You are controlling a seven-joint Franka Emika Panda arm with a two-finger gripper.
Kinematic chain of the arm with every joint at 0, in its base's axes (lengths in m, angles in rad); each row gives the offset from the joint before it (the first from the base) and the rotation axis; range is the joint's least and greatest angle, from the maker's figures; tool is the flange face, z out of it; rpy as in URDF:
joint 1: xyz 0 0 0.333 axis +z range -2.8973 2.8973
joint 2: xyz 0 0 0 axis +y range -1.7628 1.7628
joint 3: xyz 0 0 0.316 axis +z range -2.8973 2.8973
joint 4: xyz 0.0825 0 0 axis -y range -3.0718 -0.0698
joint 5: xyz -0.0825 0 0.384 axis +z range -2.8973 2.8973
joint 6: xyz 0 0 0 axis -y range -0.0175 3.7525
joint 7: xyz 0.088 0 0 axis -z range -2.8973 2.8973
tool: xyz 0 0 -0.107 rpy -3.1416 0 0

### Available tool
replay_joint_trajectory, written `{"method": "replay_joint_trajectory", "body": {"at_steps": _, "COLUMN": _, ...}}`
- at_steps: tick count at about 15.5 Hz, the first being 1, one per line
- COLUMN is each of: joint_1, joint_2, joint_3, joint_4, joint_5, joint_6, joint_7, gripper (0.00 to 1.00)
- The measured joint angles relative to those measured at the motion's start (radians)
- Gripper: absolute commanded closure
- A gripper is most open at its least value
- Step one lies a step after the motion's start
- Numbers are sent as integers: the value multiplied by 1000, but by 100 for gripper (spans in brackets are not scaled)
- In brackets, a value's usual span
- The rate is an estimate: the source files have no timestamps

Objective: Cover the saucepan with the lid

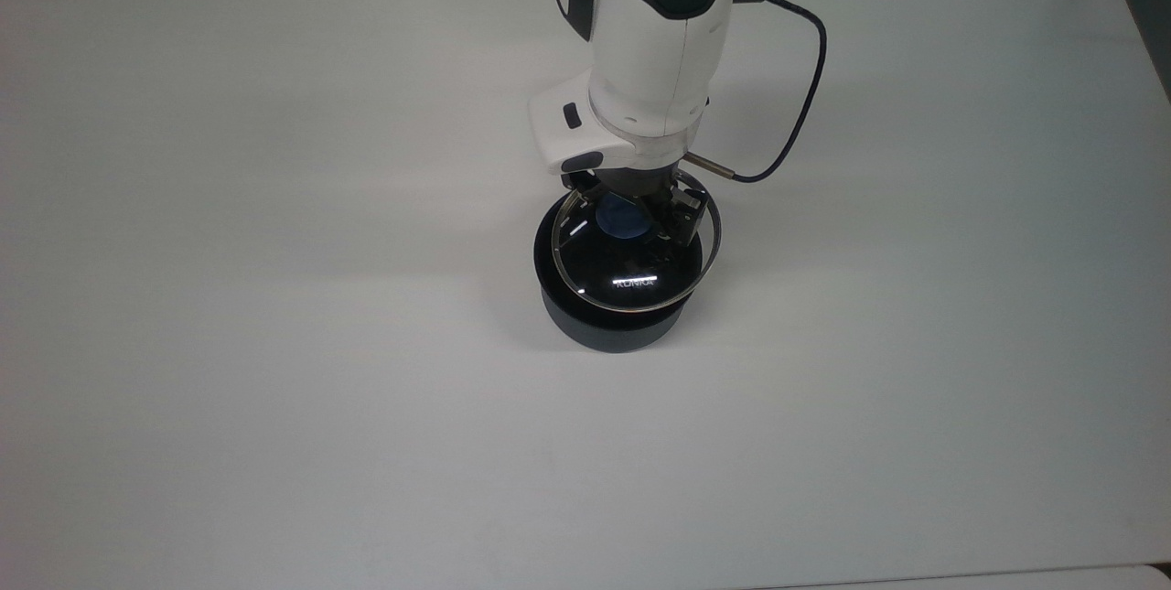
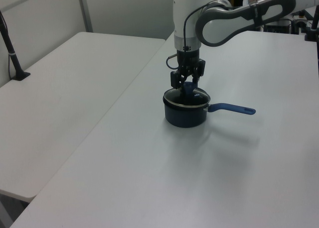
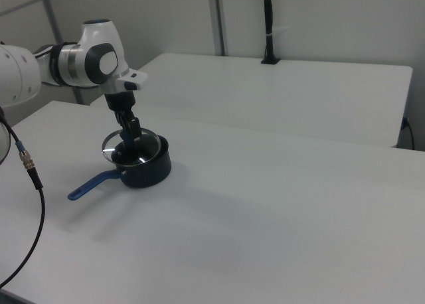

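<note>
Two white tables: the near one (image 2: 149, 178) carries the work, a second (image 3: 299, 85) stands beside it across a narrow gap. One white robot arm (image 1: 654, 50), reaching down over the near table, a blue light glowing on its upper joint and one dark cable (image 1: 805, 105) looping off its wrist. One saucepan (image 2: 185, 112), dark and round, upright near the table's middle; its long blue handle (image 2: 232, 108) points to the left view's right and, in the right view, toward the lower left. One lid (image 1: 640, 247), clear glass with a thin steel rim and white lettering, sits over the pan's mouth but not squarely: in the top view its rim overhangs toward the top view's right, leaving a dark crescent of pan uncovered on the top view's left, and in the right view it looks tilted. One gripper (image 1: 638, 210), pointing straight down, fingers closed around the lid's blue knob (image 1: 620, 216). Rest of the tabletop is plain matte white. Room: pale partition walls behind the second table, one black post (image 3: 268, 25) clamped at its far edge.
</note>
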Motion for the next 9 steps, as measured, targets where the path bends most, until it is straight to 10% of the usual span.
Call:
{"method": "replay_joint_trajectory", "body": {"at_steps": 1, "joint_1": 1, "joint_2": 0, "joint_3": 0, "joint_4": 0, "joint_5": -5, "joint_6": 1, "joint_7": 12, "gripper": 0}}
{"method": "replay_joint_trajectory", "body": {"at_steps": 9, "joint_1": -5, "joint_2": -1, "joint_3": -3, "joint_4": 15, "joint_5": -44, "joint_6": 11, "joint_7": 70, "gripper": 0}}
